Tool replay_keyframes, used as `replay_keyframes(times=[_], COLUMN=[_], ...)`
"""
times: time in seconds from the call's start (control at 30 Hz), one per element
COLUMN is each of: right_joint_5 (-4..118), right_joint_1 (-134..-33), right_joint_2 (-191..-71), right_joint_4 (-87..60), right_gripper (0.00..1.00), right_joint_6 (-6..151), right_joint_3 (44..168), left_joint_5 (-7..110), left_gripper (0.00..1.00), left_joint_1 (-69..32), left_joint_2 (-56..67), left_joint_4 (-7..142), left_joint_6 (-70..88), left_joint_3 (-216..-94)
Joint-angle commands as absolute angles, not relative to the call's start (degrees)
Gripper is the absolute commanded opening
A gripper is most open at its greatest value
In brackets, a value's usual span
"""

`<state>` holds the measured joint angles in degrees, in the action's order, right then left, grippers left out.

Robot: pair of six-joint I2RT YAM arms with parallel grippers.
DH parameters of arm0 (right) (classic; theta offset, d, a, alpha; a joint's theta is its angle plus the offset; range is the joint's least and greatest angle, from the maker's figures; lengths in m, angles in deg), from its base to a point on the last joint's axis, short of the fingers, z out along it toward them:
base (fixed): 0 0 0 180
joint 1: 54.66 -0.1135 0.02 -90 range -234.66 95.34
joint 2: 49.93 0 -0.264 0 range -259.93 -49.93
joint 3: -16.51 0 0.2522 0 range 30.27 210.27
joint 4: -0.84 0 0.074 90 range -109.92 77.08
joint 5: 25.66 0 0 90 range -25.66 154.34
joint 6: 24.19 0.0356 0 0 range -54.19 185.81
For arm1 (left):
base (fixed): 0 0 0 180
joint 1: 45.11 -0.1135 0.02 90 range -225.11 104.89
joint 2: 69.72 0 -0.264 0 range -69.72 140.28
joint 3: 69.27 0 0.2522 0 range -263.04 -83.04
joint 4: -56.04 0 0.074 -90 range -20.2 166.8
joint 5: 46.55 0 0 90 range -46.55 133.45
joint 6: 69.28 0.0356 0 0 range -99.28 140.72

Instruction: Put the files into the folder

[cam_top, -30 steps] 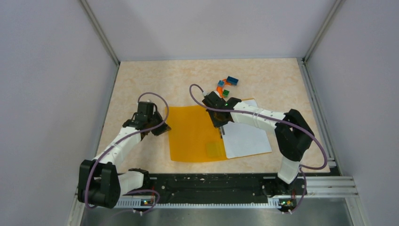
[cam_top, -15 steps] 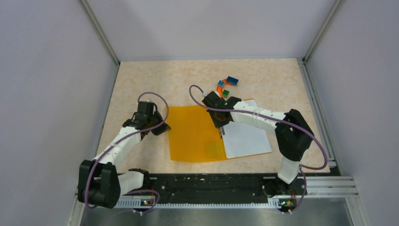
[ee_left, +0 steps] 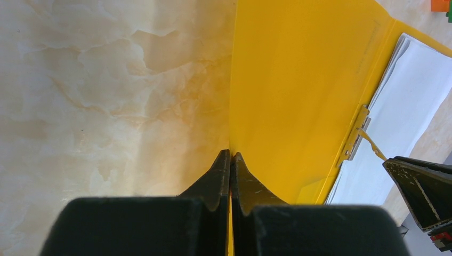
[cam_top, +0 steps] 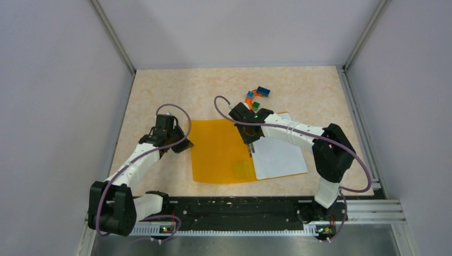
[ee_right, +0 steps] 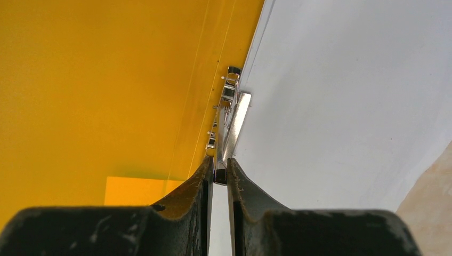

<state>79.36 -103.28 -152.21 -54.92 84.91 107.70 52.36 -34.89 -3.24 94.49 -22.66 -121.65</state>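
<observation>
The thin, probably floppy left edge of the folder [cam_top: 218,152] is being pinched by the left gripper [ee_left: 231,154]. At its spine, the stiff metal clip [ee_right: 232,106] is being clamped by the right gripper [ee_right: 219,162]. The files [cam_top: 280,154], judged light and limp, are being borne on its right half.

This looks like a robotics lab bench, not anyone's office or home. The marbled beige table [cam_top: 298,85] is boxed in on three sides by plain pale panels [cam_top: 53,106] held in bare aluminium posts [cam_top: 112,37], like a purpose-built test cell. Along the near edge runs a black mounting rail [cam_top: 240,210] on a metal sheet [cam_top: 245,245], with two small white-and-black arms [cam_top: 298,134] bolted to it, purple cables [cam_top: 362,170] looping loose off them. The orange folder [cam_top: 218,152], white sheets [cam_top: 280,157] and a few toy blocks [cam_top: 262,90] lie there like props.
</observation>
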Motion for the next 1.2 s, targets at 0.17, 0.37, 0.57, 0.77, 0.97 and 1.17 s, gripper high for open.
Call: replay_keyframes(times=[0.17,0.37,0.57,0.77,0.97,1.17], right_joint_5=[80.46,80.47,80.2,79.41,78.28,76.71], right_joint_1=[-103.66,-103.7,-103.84,-104.03,-104.25,-104.58], right_joint_2=[-149.38,-148.88,-148.43,-148.2,-147.9,-148.23], right_joint_4=[-56.41,-56.36,-56.42,-56.34,-55.81,-55.03], right_gripper=[0.15,0.14,0.05,0.0,0.0,0.0], right_joint_6=[84.81,85.14,85.64,86.63,87.11,87.36], right_joint_3=[109.58,109.18,107.99,105.4,102.62,100.43], left_joint_5=[49.68,49.45,49.3,49.15,48.74,48.08], left_gripper=[0.0,0.0,0.0,0.0,0.0,0.0], left_joint_1=[-34.83,-34.84,-34.83,-34.78,-34.83,-34.96], left_joint_2=[-4.1,-4.16,-4.06,-3.94,-3.83,-3.71], left_joint_4=[94.31,94.41,94.41,94.46,94.43,94.54], left_joint_6=[-22.59,-22.61,-22.72,-22.7,-23.12,-23.66], left_joint_3=[-123.92,-123.93,-123.97,-124.0,-123.9,-123.82])
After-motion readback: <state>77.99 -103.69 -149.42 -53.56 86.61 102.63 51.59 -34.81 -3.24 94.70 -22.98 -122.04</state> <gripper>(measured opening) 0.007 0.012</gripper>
